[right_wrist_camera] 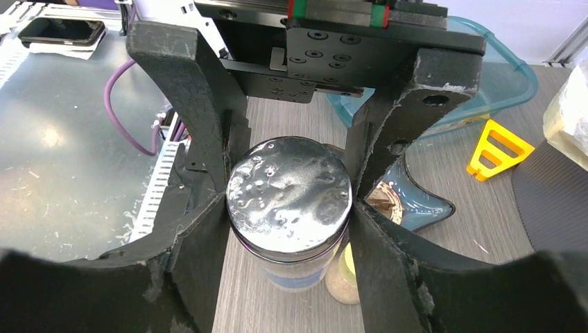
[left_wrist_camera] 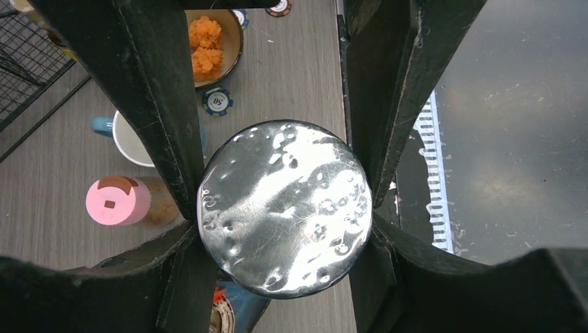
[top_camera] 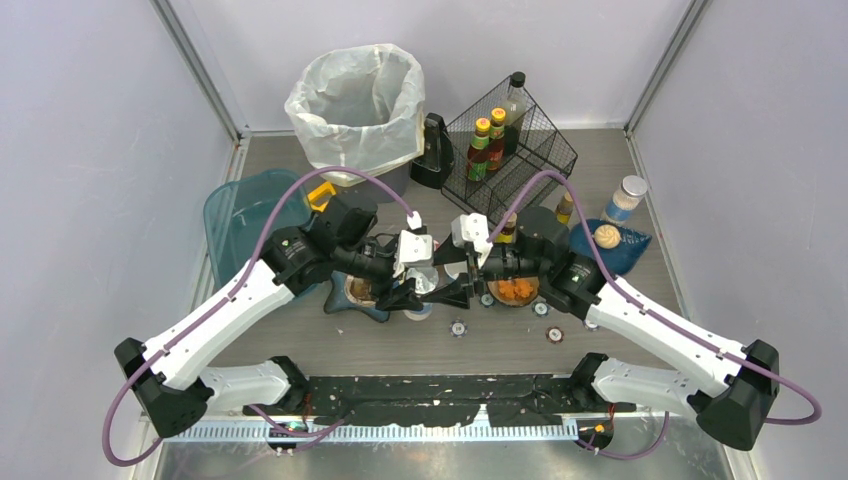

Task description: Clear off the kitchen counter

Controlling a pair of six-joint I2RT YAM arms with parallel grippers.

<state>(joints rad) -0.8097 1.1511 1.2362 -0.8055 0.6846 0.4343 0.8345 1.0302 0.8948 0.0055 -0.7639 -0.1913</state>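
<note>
Passing the foil-topped jar (right_wrist_camera: pixel 288 208) looks like the step — the left gripper (left_wrist_camera: pixel 284 205) clamps it and the right gripper (right_wrist_camera: pixel 290 173) pinches its sides too, near the middle of the cluttered kitchen counter (top_camera: pixel 400 350) — so one should let go only once the other's hold is firm.

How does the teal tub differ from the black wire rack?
The teal tub has solid translucent plastic walls; the black wire rack is open mesh. The tub sits left on the counter, the rack back right. The rack holds upright bottles; the tub shows none. Both rest on it.
</note>
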